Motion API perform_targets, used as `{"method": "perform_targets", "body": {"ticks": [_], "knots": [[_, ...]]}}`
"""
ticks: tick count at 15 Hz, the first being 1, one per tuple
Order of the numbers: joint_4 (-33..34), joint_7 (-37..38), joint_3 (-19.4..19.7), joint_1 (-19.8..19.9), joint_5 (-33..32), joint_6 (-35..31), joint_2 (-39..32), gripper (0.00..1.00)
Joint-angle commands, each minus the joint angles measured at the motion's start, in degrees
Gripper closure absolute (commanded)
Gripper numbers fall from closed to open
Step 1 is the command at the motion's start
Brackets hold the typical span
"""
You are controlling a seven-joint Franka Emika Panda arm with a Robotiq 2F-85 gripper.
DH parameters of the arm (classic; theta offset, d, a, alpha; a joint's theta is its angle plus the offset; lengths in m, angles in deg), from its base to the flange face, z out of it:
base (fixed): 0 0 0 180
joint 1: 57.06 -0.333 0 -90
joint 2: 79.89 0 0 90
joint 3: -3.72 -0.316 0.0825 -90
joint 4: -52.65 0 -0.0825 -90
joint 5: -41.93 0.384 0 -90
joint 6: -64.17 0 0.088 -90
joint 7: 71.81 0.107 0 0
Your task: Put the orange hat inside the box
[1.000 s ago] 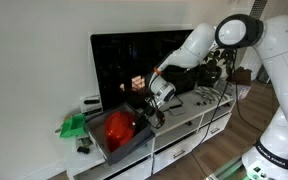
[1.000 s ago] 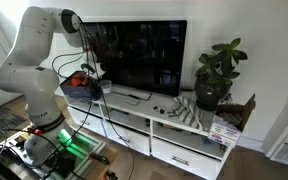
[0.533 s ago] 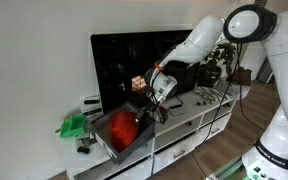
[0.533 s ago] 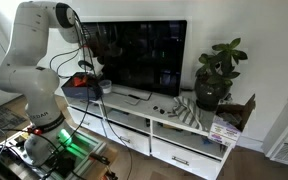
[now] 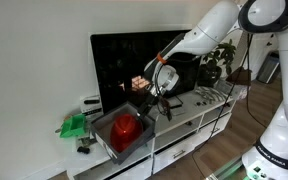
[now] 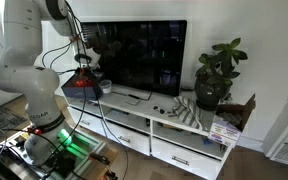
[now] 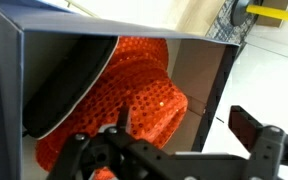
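The orange hat (image 5: 126, 128) lies inside the grey box (image 5: 106, 148) on the left end of the white cabinet. In the wrist view the sequined orange hat (image 7: 144, 95) fills the box, its black lining turned up at the left, with the box wall (image 7: 4, 100) around it. My gripper (image 5: 160, 103) hangs above and to the right of the box. It is open and holds nothing. In the wrist view the gripper (image 7: 184, 118) has one finger over the hat and the other outside the box's right wall. In an exterior view the box (image 6: 88, 88) sits below the arm.
A large black TV (image 5: 134, 60) stands right behind the box. A green object (image 5: 72, 125) lies left of the box. A potted plant (image 6: 214, 72) and small loose items (image 6: 174, 108) sit further along the cabinet top (image 6: 159, 120). Cables hang off the arm.
The gripper has opened and let go of the hat, then lifted up and away to the right. The hat now rests lower in the box.
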Motion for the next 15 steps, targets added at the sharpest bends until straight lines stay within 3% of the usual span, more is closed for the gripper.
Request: {"method": "perform_targets", "body": {"ticks": [1, 9, 12, 15], "knots": [[-3.3, 11.3, -0.9, -0.5, -9.0, 0.0, 4.9, 0.00], [-11.1, 37.2, -3.6, 1.2, -27.0, 4.3, 19.8, 0.00], [-15.0, 47.8, -3.4, 2.1, -32.2, 11.8, 27.4, 0.00], [-18.5, 53.8, -3.0, 2.7, -34.0, 18.4, 34.5, 0.00]]}}
